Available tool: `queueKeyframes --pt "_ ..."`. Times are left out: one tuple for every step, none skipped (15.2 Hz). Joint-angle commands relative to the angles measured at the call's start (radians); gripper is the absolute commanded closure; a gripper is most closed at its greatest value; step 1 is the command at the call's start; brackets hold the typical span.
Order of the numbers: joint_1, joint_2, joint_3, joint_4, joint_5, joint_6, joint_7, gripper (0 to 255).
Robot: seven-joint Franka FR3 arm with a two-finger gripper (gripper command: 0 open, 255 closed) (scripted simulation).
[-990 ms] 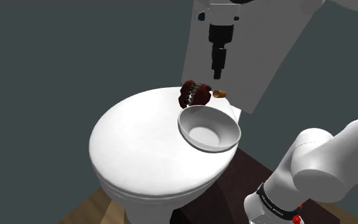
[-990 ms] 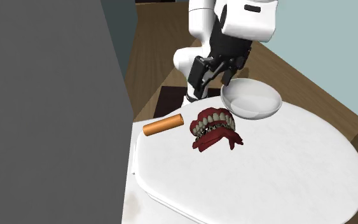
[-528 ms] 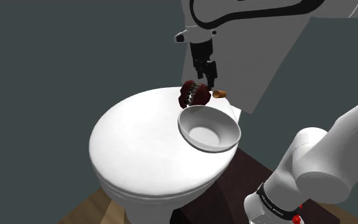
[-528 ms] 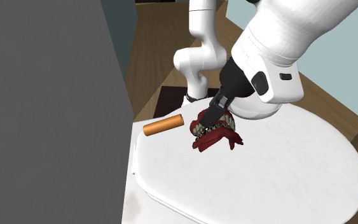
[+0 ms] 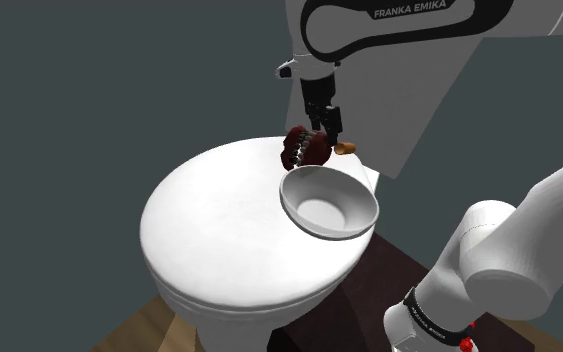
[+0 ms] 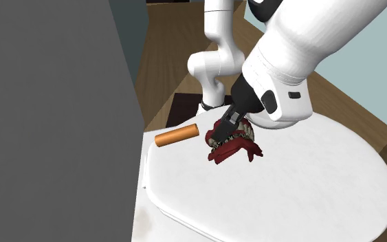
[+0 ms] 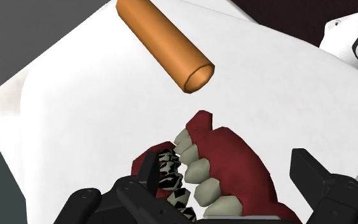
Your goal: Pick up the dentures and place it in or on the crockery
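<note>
Shoulder view: the white arm (image 5: 409, 30) reaches over a closed toilet lid (image 5: 219, 230), and its black gripper (image 5: 322, 128) points down at the dentures (image 5: 304, 150). The dentures lie at the back edge of the lid. They lie just behind the far rim of a white bowl (image 5: 321, 212), which also sits on the lid, toward the shoulder view's right. A short orange tube (image 5: 345, 148) lies just beside the dentures, behind the bowl.

Second exterior view: the gripper (image 6: 227, 127) stands at the dentures (image 6: 234, 146), whose dark red gums and pale teeth rest on the lid (image 6: 308, 185). The tube (image 6: 176, 135) lies on the lid near them, toward the second exterior view's left, close to a plain grey wall (image 6: 47, 103). A wooden floor (image 6: 171, 41) shows behind the arm.

Wrist view: the gripper (image 7: 228, 168) is spread wide, with its fingers (image 7: 151, 178) set on either side of the dentures (image 7: 228, 165). One finger is close against the row of teeth, while the other stands clear of the gum (whether the near finger touches cannot be told). Nothing is clasped, and the dentures rest on the lid (image 7: 75, 121). The tube (image 7: 165, 44) lies beyond them, apart from them, with its open end toward the dentures
</note>
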Motion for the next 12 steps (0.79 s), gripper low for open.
queueKeyframes --pt "0.0 0.0 0.0 -0.001 0.0 0.001 0.0 0" --pt "0.0 0.0 0.0 -0.001 0.0 0.001 0.0 0" --pt "0.0 0.0 0.0 -0.001 0.0 0.001 0.0 0" --pt "0.0 0.0 0.0 -0.001 0.0 0.001 0.0 255" --pt "0.0 0.0 0.0 -0.001 0.0 0.001 0.0 255" --pt "0.0 0.0 0.0 -0.001 0.0 0.001 0.0 255" --pt "0.0 0.0 0.0 -0.001 0.0 0.001 0.0 255" --pt "0.0 0.0 0.0 -0.001 0.0 0.001 0.0 255" --pt "0.0 0.0 0.0 -0.001 0.0 0.001 0.0 255" --pt "0.0 0.0 0.0 0.0 0.0 0.001 0.0 255" --pt "0.0 0.0 0.0 -0.001 0.0 0.001 0.0 255" --pt "0.0 0.0 0.0 -0.001 0.0 0.001 0.0 255"
